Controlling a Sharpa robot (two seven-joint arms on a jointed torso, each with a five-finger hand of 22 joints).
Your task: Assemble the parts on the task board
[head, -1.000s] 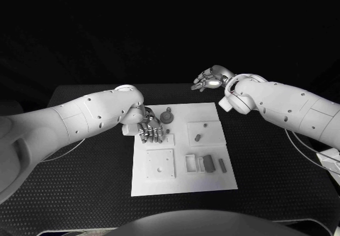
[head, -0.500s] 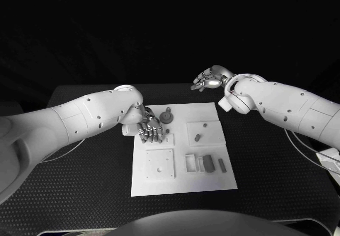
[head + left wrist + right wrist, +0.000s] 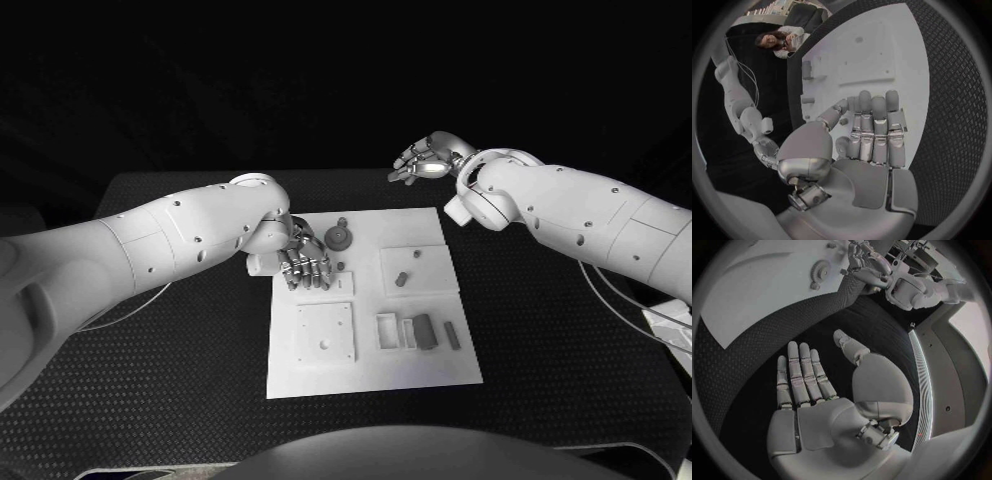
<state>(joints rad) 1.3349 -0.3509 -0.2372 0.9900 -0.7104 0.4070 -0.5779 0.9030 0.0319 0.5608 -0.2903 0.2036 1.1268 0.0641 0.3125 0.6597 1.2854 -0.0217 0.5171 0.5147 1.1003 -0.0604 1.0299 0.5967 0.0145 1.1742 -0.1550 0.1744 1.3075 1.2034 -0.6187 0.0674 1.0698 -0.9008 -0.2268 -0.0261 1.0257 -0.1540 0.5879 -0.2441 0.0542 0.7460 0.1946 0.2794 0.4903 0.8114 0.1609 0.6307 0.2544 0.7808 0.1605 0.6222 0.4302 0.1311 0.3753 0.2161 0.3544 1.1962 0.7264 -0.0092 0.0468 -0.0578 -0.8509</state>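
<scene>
Nothing has moved: left hand (image 3: 304,262) nearly closed, fingers together, over board (image 3: 374,340); right hand (image 3: 427,158) spread, empty, beyond it.

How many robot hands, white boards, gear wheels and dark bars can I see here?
Robot hands: 2, left hand, right hand
White boards: 1, task board
Gear wheels: 1, gear wheel
Dark bars: 2, thick bar, thin bar
Total: 6

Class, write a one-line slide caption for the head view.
Left hand hovers over the white task board beside a gear-shaped part, while the right hand waits open beyond the board.
</scene>
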